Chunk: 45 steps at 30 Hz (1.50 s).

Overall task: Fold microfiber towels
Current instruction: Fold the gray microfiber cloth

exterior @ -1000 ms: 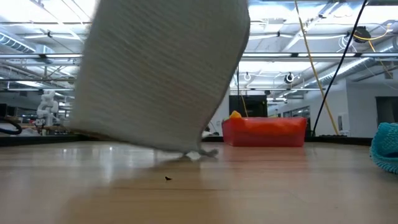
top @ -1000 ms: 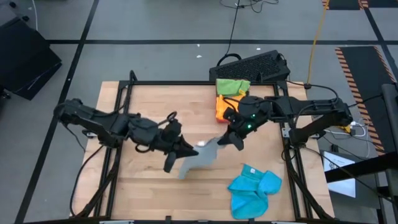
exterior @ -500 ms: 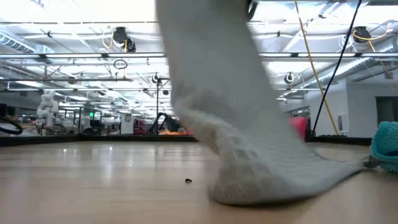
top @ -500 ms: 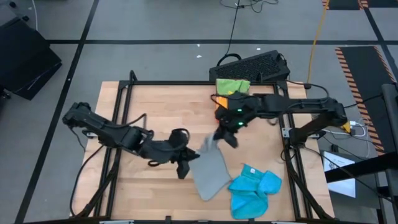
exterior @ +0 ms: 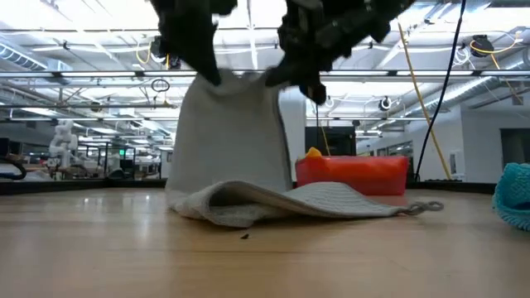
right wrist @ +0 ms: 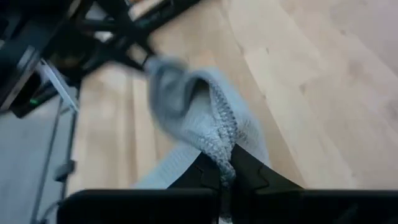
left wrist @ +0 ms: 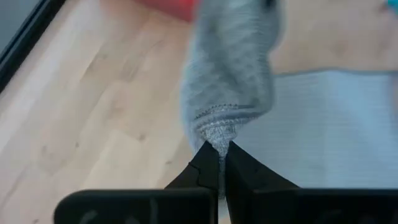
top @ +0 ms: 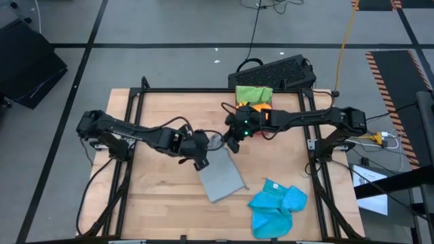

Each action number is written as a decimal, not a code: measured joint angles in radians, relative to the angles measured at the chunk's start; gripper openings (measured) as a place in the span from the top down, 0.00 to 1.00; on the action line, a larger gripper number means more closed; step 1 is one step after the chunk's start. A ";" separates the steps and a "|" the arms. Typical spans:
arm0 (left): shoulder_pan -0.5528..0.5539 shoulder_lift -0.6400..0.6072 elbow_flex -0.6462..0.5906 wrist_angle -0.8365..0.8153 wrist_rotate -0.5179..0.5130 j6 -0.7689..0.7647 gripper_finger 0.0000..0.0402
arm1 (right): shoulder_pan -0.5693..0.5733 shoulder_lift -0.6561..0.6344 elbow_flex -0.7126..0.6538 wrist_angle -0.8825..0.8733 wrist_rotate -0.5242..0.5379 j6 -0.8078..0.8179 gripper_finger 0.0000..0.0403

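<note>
A grey microfiber towel [top: 222,177] lies mid-table with its near part flat on the wood; its far edge is held up by both grippers. My left gripper [top: 201,161] is shut on one upper corner, my right gripper [top: 232,144] on the other. In the low view the towel [exterior: 236,141] hangs as a sheet between them, its lower part [exterior: 315,201] spread on the table. A bright blue towel [top: 277,206] lies bunched at the near right. An orange towel [top: 244,116] and a green one [top: 253,93] sit in the red tray [exterior: 352,175]. My left gripper pinches a bunched corner of the grey towel [left wrist: 215,129] between its two fingertips [left wrist: 205,163], slanting down from the table's left. The cloth hangs below the hold and its lower part rests on the table. My right gripper pinches the towel's other upper corner at its stitched edge [right wrist: 222,142] between its two fingertips [right wrist: 244,168], coming from the table's right and slanting slightly down. The cloth is gathered at the hold and falls to the table.
The blue towel lies just right of the grey towel's near corner. The red tray stands at the far right of the table, close behind my right gripper. A black keyboard [top: 274,70] lies beyond the far edge. Bare wood shows at the left and near left.
Both grippers have come down with the grey towel and stayed shut on it, my right one also moving toward the table's left. The towel has swung toward the near edge, and its lower part has landed and spread flat on the table while the held edge stays raised.
</note>
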 joint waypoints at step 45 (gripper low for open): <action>-0.155 0.154 -0.317 0.691 0.341 -0.203 0.97 | 0.145 0.097 -0.185 0.047 -0.190 -0.199 0.99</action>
